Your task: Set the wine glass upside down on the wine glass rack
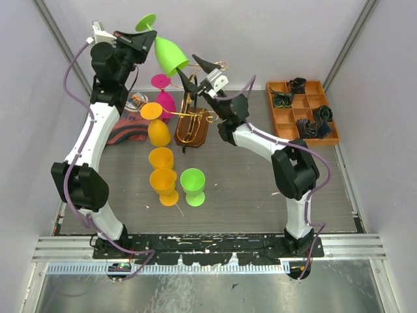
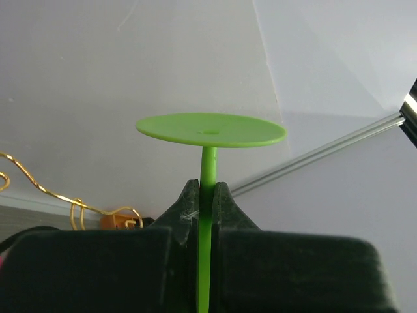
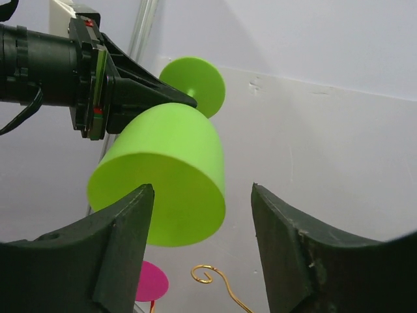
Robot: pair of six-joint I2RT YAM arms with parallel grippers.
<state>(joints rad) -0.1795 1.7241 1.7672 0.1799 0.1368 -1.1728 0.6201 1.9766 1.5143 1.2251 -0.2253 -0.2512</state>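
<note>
left end effector (image 2: 207,195) clamped on the stem of the green wine glass (image 1: 171,55). glass in the air, tilted, foot up, mouth facing down-right. right end effector (image 3: 202,195) jaws apart, just beside the bowl. wine glass rack (image 1: 193,127) stands on the counter (image 1: 260,189) below, apart from the glass.

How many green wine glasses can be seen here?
2. One green wine glass hangs in the air, its stem clamped between the fingers of the left gripper; a second green glass stands on the table beside the orange glasses. None seems hidden.
</note>
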